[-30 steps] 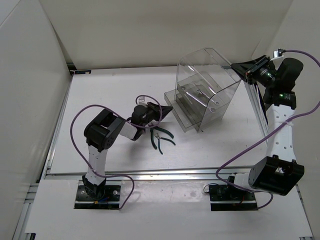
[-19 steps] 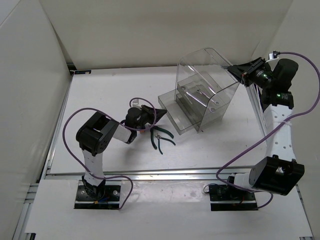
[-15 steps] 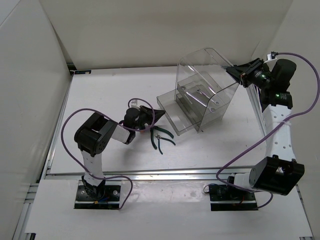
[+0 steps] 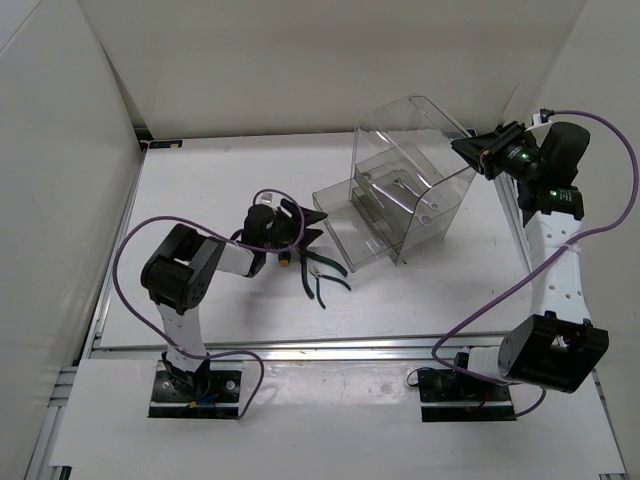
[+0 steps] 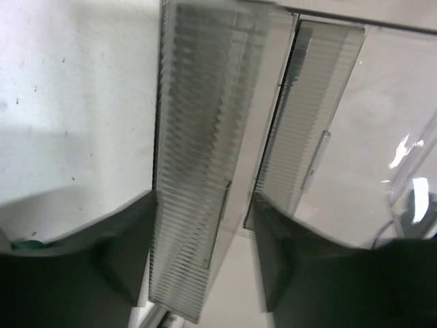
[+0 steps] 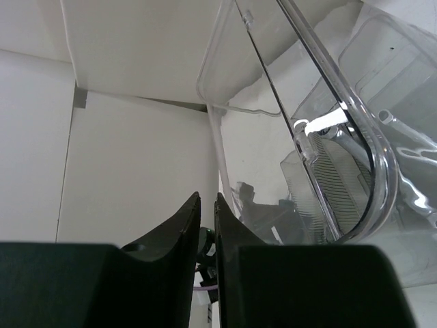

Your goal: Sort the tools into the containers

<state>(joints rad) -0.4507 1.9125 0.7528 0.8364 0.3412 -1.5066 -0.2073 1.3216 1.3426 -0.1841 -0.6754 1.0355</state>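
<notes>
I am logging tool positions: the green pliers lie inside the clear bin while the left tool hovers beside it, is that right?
Not quite. The pliers lie on the table, in front of the bin, not inside it; the top external view shows this. The left tool is indeed beside the bin.

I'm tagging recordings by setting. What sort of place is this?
Most likely a robot lab test cell: a bare white table boxed in by plain white panels, with the arms' bases bolted along an aluminium rail. No household furnishings show.
</notes>
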